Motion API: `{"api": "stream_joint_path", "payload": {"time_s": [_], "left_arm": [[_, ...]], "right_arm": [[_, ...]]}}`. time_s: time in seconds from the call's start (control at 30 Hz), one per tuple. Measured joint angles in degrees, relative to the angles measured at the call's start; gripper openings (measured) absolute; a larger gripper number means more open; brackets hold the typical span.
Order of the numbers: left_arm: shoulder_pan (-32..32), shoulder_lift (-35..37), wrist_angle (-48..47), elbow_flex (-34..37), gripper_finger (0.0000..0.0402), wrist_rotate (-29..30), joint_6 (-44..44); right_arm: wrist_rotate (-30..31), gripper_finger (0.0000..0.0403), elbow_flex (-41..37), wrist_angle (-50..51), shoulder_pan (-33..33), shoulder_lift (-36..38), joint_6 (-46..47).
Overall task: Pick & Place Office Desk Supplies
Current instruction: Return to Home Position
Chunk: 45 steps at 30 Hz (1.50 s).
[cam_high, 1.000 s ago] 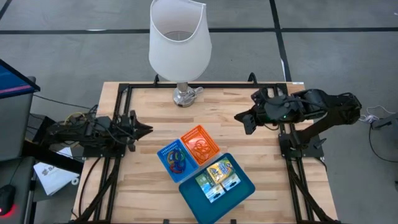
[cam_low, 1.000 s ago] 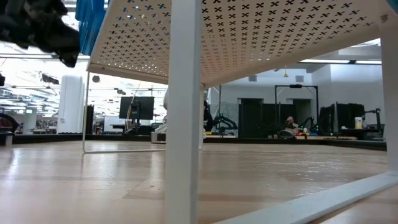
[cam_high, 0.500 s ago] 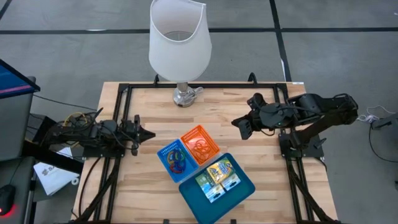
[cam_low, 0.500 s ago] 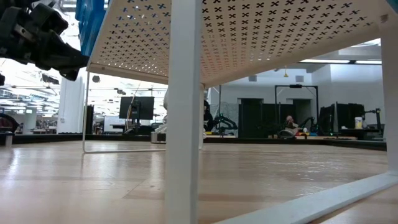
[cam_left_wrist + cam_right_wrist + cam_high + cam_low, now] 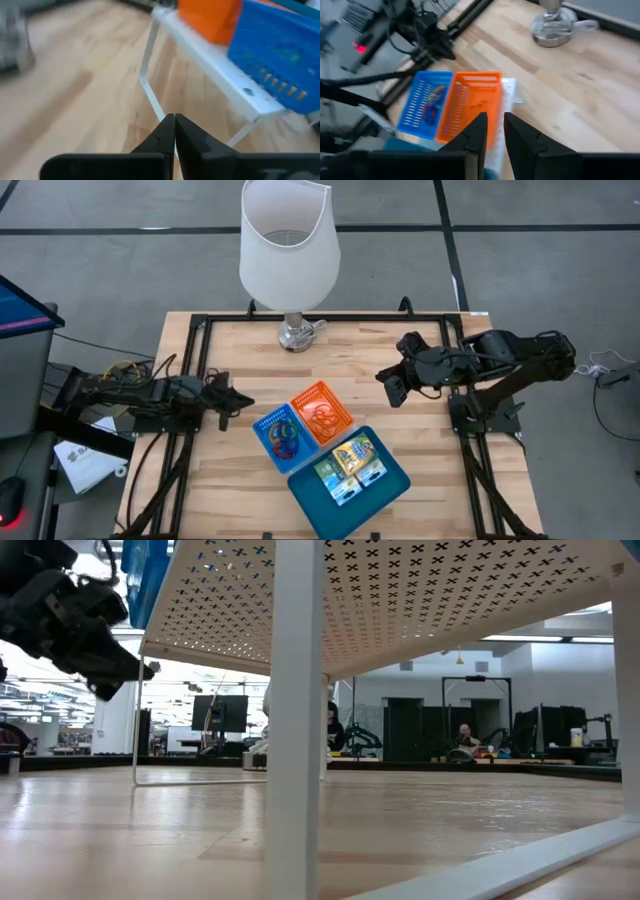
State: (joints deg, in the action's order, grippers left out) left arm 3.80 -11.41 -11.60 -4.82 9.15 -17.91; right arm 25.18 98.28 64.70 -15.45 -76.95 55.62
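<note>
Open table [image 5: 340, 365] between lamp [image 5: 289, 250] and shelf [image 5: 400, 590]

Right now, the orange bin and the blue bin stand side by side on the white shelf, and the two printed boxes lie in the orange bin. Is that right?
Not quite: the high view shows the two printed boxes in the teal tray. The orange bin and the blue bin do stand side by side on the white shelf.

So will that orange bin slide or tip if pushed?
Probably slides easily: the orange bin looks like light slotted plastic holding only thin rubber bands. Low and wide, it likely won't tip, but could nudge the blue bin beside it.
</note>
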Motion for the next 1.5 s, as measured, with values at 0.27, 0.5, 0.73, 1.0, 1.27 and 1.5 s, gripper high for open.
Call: {"api": "stream_joint_path", "payload": {"time_s": [0.27,0.5,0.73,1.0,1.27,1.5], "left_arm": [[-0.01,-5.44,0.04,0.00,0.0004,-0.01,-7.85],[-0.01,-8.04,0.07,0.00,0.0003,0.00,-7.85],[-0.01,-8.62,0.09,0.00,0.0003,0.00,-7.87],[-0.01,-8.60,0.10,0.00,0.0003,0.00,-7.87],[-0.01,-8.58,0.11,0.00,0.0003,0.00,-7.87],[-0.01,-8.58,0.11,0.00,0.0003,0.00,-7.87]], "right_arm": [[-1.51,0.0062,-0.02,-1.55,5.57,1.92,-15.82],[-3.28,0.0062,-0.01,-5.31,7.98,5.79,-35.60],[-13.52,0.0062,-7.19,-14.23,14.73,12.79,-50.86],[-28.42,0.0062,-23.64,-29.22,23.24,24.77,-60.12],[-40.47,0.0062,-39.96,-36.54,33.72,36.67,-59.93],[-43.18,0.0062,-54.24,-43.44,34.72,48.90,-53.81]]}}
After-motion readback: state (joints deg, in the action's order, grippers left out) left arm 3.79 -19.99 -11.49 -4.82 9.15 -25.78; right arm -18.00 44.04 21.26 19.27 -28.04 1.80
